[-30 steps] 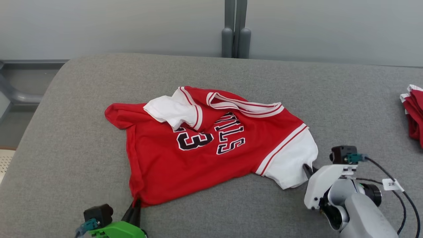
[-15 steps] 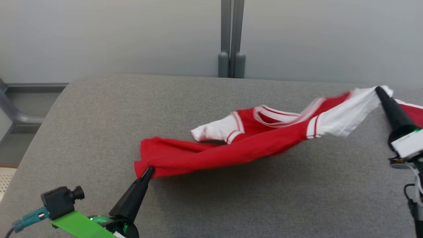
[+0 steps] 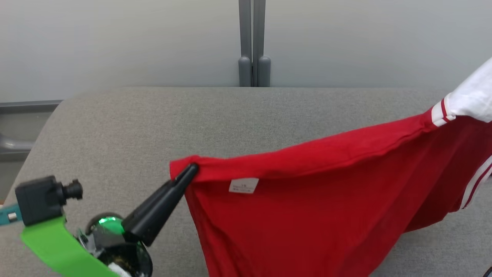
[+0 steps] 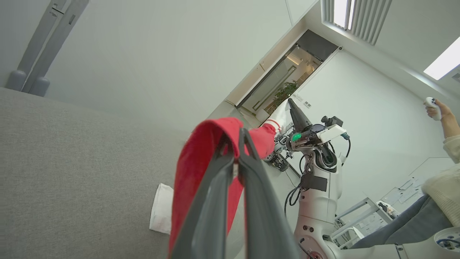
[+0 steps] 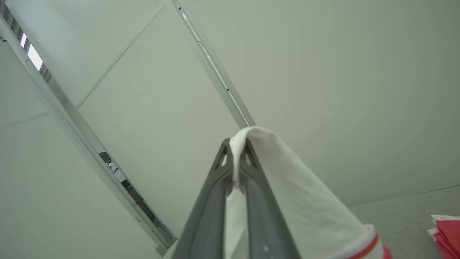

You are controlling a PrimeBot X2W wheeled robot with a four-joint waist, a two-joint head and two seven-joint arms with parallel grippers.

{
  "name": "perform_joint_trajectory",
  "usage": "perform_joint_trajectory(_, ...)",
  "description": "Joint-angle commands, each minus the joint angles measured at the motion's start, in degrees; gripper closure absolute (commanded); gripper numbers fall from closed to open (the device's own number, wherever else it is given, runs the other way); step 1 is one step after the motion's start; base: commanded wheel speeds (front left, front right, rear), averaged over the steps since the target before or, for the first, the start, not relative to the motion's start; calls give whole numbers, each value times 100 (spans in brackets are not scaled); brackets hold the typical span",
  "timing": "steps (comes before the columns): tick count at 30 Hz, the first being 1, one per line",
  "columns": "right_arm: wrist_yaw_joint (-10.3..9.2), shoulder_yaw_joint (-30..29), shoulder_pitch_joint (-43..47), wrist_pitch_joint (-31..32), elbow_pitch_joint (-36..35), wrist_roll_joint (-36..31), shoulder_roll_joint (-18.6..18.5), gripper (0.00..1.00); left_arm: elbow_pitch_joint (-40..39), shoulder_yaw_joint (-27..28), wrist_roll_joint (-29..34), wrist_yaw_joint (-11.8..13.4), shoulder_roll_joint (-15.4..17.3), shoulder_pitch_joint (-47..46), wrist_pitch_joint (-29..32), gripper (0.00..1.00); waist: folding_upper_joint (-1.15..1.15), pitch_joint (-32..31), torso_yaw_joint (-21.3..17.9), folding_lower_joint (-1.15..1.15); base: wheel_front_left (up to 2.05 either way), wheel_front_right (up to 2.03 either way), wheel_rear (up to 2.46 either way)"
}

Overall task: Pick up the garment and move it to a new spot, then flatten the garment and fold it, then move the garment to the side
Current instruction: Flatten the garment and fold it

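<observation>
The garment (image 3: pixel 326 200) is a red jersey with white sleeves, hanging stretched in the air over the grey table (image 3: pixel 115 127). My left gripper (image 3: pixel 192 169) is shut on a red corner of its hem, beside a small white label (image 3: pixel 243 185). In the left wrist view the red cloth (image 4: pixel 201 154) drapes over my left gripper (image 4: pixel 235 135), and the right gripper (image 4: pixel 293 108) holds the far end high. In the right wrist view my right gripper (image 5: pixel 237 144) is shut on the white sleeve (image 5: pixel 287 187). That sleeve (image 3: pixel 472 96) leaves the head view at the upper right.
A grey pillar (image 3: pixel 252 65) stands against the wall behind the table. Other red and white clothes (image 5: pixel 445 230) lie on the table's right side. A person's hand (image 4: pixel 433 108) with a controller is off to the right of the robot.
Both grippers have lifted the garment off the table and pulled it apart; it now hangs spread between them, the right end slightly higher. The head view has shifted too.
</observation>
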Motion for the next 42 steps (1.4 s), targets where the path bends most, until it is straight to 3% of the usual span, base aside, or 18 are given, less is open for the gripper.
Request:
perform_joint_trajectory(1,1,19,-250,91,78,-247,14,100,99,67,8,110,80,-375,94,100,0,267,-93,0,0,0,0)
perform_joint_trajectory(6,1,338,-1241,44,632,-1205,109,100,1045,220,108,494,10,-1890,297,100,0,1147,-167,0,0,0,0)
perform_joint_trajectory(8,1,571,-1796,-135,1004,-1698,111,100,1722,134,525,598,94,-2756,336,100,0,1508,-169,0,0,0,0)
perform_joint_trajectory(12,1,1032,-3187,-665,1932,-2662,101,100,3327,31,1221,619,-103,-4667,50,100,0,2151,-192,0,0,0,0)
perform_joint_trajectory(17,0,917,-4795,-1705,3370,-3444,310,100,5423,-168,2257,194,-325,-6531,-1002,100,0,2556,-248,0,0,0,0)
perform_joint_trajectory(23,0,1158,-5461,-2420,4423,-3513,457,100,7075,-198,2591,-498,-518,-7507,-1968,100,0,2677,-437,0,0,0,0)
perform_joint_trajectory(26,0,1408,-5033,-2695,4569,-3233,498,100,7620,-260,2554,-767,-587,-7345,-2296,100,0,2687,-488,0,0,0,0)
perform_joint_trajectory(31,1,1732,-3563,-3029,4247,-2474,506,100,7916,-441,2311,-944,-641,-6311,-2735,100,0,2452,-497,0,0,0,0)
perform_joint_trajectory(38,1,1948,-333,-3200,3238,-1527,352,100,7072,-924,1808,-956,-326,-3766,-3147,100,0,1869,-436,0,0,0,0)
perform_joint_trajectory(42,-1,1991,1024,-3256,3059,-1315,204,100,6647,-1241,1880,-958,-127,-2536,-3243,100,0,1601,-408,0,0,0,0)
